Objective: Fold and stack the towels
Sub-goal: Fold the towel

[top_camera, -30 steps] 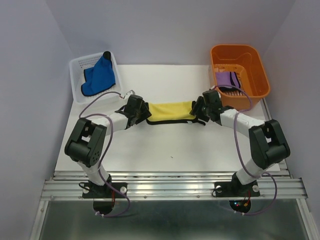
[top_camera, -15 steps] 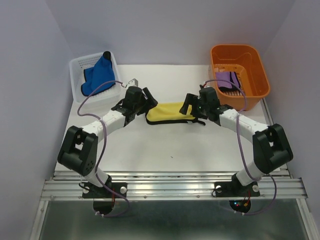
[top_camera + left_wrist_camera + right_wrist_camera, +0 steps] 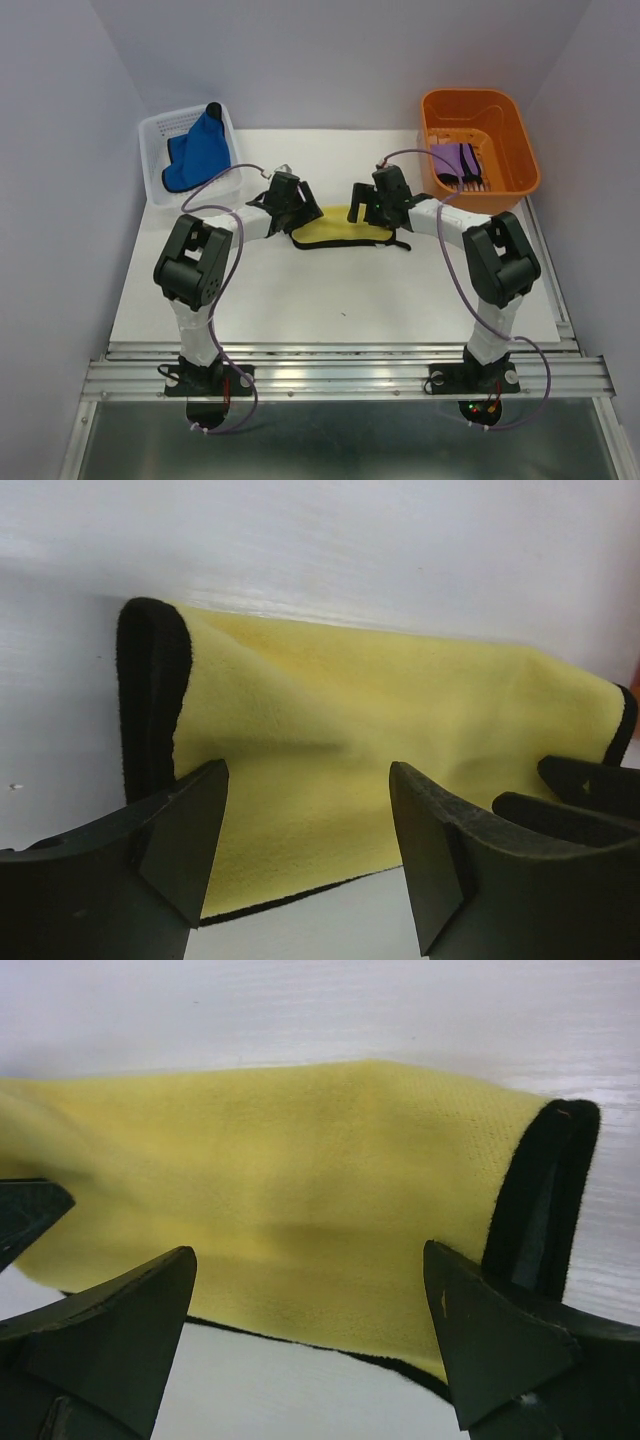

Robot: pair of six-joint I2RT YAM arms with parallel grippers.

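Mid-fold on the table (image 3: 300, 295): the yellow towel (image 3: 345, 226) lies just toward 12 o'clock of centre, seemingly doubled into a long band, dark edging showing at both ends. The left gripper (image 3: 308, 820) hangs over its 9 o'clock end and the right gripper (image 3: 310, 1305) over its 3 o'clock end, both with jaws apart, gripping nothing. Next, probably, an end must be pinched and carried across. The blue towel (image 3: 200, 150) waits at 10 o'clock, the purple towel (image 3: 455, 160) at 2 o'clock.
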